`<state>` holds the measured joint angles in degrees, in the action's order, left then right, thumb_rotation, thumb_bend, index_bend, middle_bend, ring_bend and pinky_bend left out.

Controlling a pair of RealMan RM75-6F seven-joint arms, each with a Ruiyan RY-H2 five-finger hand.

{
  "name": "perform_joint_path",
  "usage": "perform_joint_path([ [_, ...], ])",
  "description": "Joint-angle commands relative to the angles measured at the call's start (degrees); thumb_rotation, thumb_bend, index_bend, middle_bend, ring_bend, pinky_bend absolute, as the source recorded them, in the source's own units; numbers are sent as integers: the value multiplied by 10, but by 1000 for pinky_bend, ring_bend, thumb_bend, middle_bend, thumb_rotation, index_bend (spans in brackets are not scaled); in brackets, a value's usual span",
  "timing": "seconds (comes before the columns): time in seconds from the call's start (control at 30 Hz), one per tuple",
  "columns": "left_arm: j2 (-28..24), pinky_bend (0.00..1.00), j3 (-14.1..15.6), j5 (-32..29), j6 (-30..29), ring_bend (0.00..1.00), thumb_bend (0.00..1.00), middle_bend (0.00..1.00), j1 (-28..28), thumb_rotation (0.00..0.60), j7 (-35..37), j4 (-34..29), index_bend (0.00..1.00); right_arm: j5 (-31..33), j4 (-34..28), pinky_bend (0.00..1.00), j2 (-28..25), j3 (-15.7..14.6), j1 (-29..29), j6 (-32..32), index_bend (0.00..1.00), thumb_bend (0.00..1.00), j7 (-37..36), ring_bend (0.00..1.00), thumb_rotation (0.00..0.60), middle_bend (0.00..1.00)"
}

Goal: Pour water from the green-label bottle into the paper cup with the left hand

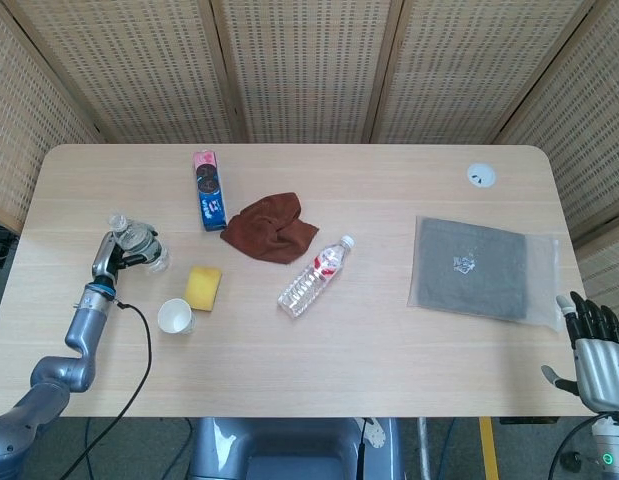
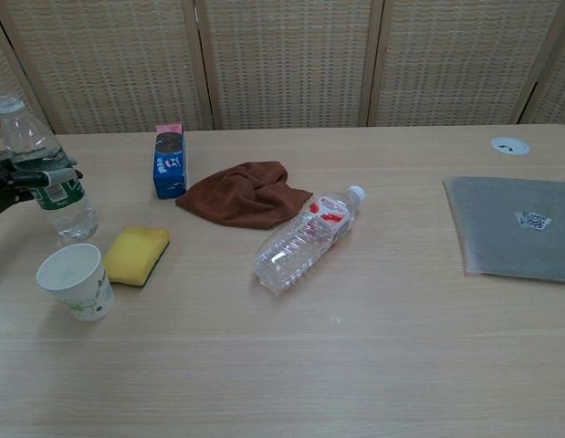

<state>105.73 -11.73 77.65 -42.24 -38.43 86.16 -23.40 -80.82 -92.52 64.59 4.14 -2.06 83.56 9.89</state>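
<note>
On the tabletop, your left hand had its fingers clamped on the green-label bottle, clear, near upright and leaning slightly away from the paper cup, just behind it. You had the grasp; tilting and pouring remained, and the cup looked empty. Your right hand waited off the edge, fingers apart.

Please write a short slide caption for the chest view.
Left hand holds green-label bottle behind the paper cup.
</note>
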Motion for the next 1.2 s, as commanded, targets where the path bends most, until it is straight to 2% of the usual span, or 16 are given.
perform_joint_path([
  [0.03, -10, 361, 3, 6, -10, 311, 530, 452, 3, 600, 10, -7, 547, -1, 0, 0, 0, 0, 0, 0, 0, 0, 0, 0, 600, 0],
  [0.2, -60, 363, 32, 46, -44, 311, 530, 452, 5, 600, 3, -37, 547, -7, -5, 0, -2, -3, 1, 3, 0, 0, -2, 0, 600, 0],
  [0.57, -183, 363, 101, 107, -92, 311, 529, 452, 29, 600, -105, -125, 551, -24, -13, 0, -8, -9, 6, 16, 0, 0, -9, 0, 600, 0],
  [0.67, -216, 363, 129, 128, -111, 311, 530, 451, 45, 600, -148, -149, 550, -30, -16, 0, -10, -11, 7, 21, 0, 0, -12, 0, 600, 0],
  [0.93, -253, 364, 158, 149, -134, 311, 530, 451, 62, 600, -221, -183, 551, -37, -17, 0, -12, -14, 9, 24, 0, 0, -17, 0, 600, 0],
  [0.97, -262, 364, 169, 161, -139, 311, 530, 451, 63, 600, -259, -186, 551, -41, -18, 0, -13, -15, 10, 26, 0, 0, -19, 0, 600, 0],
  [1.2, -285, 364, 166, 153, -140, 311, 530, 451, 62, 600, -417, -241, 551, -50, -21, 0, -17, -17, 14, 35, 0, 0, -26, 0, 600, 0],
])
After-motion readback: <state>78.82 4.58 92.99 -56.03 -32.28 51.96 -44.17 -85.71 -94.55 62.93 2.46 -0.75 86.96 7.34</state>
